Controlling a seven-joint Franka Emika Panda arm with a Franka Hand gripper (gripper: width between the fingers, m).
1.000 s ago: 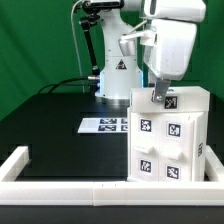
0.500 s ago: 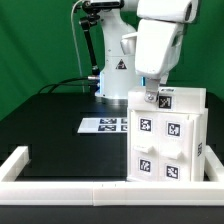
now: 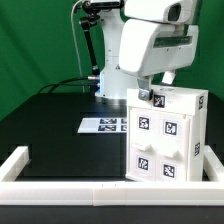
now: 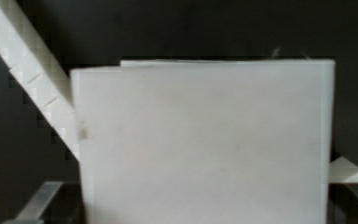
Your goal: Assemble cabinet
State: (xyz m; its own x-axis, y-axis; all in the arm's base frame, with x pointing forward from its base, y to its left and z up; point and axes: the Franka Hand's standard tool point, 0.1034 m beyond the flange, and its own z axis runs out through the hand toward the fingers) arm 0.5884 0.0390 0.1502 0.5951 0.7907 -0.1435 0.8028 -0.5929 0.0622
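The white cabinet (image 3: 168, 140) stands upright at the exterior view's right, with several black-and-white tags on its front and top. My gripper (image 3: 150, 96) comes down onto the top of the cabinet near the corner on the exterior view's left, and the arm leans over it. In the wrist view the white cabinet (image 4: 202, 140) fills the whole gap of the gripper (image 4: 197, 190). One of the fingers (image 4: 41, 202) lies against its side and the other against the opposite side. The jaws are shut on the cabinet's top part.
The marker board (image 3: 105, 124) lies flat on the black table beside the cabinet. A low white border frame (image 3: 60, 188) runs along the table's front and side; a strip of this frame (image 4: 25, 60) shows in the wrist view. The robot's base (image 3: 115, 75) stands behind.
The wrist has turned and the arm's body has swung toward the exterior view's left above the cabinet. The gripper's hold on the cabinet's top has stayed the same.
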